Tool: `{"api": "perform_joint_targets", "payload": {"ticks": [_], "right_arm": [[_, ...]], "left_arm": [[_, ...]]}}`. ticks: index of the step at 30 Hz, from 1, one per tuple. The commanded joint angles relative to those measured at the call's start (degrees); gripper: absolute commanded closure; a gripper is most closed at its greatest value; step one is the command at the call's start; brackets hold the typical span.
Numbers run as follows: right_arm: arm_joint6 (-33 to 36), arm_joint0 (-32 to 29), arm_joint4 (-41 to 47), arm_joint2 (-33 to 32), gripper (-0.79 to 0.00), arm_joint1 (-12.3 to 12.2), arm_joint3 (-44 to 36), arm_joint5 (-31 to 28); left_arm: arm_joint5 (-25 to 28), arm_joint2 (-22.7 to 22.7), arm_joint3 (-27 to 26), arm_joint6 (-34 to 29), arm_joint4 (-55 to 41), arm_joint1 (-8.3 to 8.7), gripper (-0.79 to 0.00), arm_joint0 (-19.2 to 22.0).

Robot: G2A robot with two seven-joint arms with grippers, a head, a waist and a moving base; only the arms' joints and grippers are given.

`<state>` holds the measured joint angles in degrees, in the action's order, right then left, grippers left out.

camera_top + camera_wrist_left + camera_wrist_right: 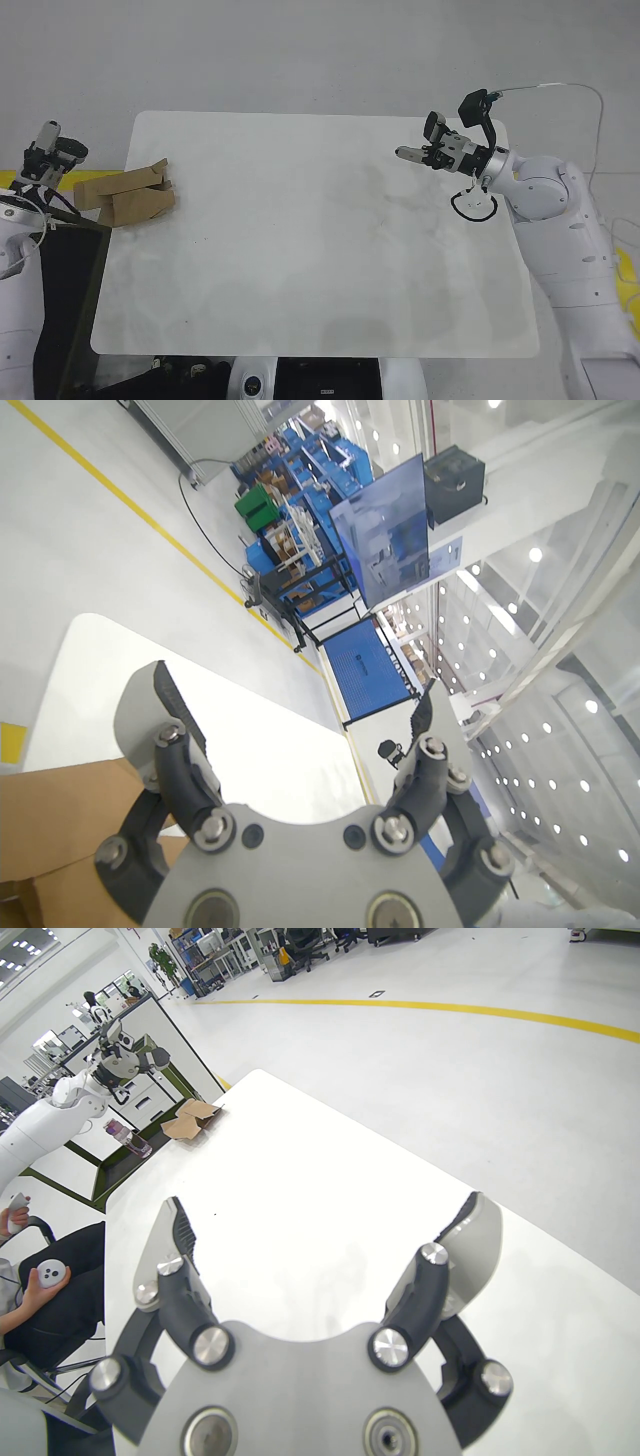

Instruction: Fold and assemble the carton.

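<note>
The carton (130,192) is a brown cardboard blank, partly folded, lying at the left edge of the white table (320,260) and overhanging it a little. It also shows as the carton (192,1123) far across the table in the right wrist view. My left gripper (58,145) is off the table's left side, just beyond the carton, and the left gripper (295,690) stands open and empty with the carton (60,815) below one finger. My right gripper (418,140) hovers over the table's far right part; the right gripper (324,1208) is open and holds nothing.
A dark bin (65,290) stands off the table's left side, with a pink bottle (127,1135) near it. Bare tabletop stretches between the carton and my right gripper. A cable loop (472,205) hangs from the right wrist.
</note>
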<state>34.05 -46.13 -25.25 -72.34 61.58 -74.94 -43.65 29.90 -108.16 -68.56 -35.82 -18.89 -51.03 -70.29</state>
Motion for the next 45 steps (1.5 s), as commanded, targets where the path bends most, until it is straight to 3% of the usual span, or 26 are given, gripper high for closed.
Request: {"api": "perform_joint_targets", "payload": {"ticks": [1, 9, 17, 22, 32, 45], "right_arm": [[0.00, 0.00, 0.00, 0.00, -0.785, 0.00, 0.00, 0.00], [0.00, 0.00, 0.00, 0.00, -0.785, 0.00, 0.00, 0.00], [0.00, 0.00, 0.00, 0.00, -0.785, 0.00, 0.00, 0.00], [0.00, 0.00, 0.00, 0.00, -0.785, 0.00, 0.00, 0.00], [0.00, 0.00, 0.00, 0.00, -0.785, 0.00, 0.00, 0.00], [0.00, 0.00, 0.00, 0.00, -0.785, 0.00, 0.00, 0.00]], "left_arm": [[-0.55, -0.67, 1.55, 1.27, -1.15, -0.06, -0.785, -0.51], [-1.06, -0.63, 7.66, 5.30, -2.30, -0.46, -0.785, -0.13], [-2.44, -0.03, 14.36, 15.44, 3.64, -0.76, -0.785, 1.76], [-4.24, 0.60, 17.61, 18.42, 6.38, -0.89, -0.785, 2.59], [-9.60, 1.97, 20.76, 15.49, 12.89, -0.50, -0.785, 2.11], [-12.70, 2.40, 21.84, 4.01, 7.83, -0.56, -0.785, 2.68]]}}
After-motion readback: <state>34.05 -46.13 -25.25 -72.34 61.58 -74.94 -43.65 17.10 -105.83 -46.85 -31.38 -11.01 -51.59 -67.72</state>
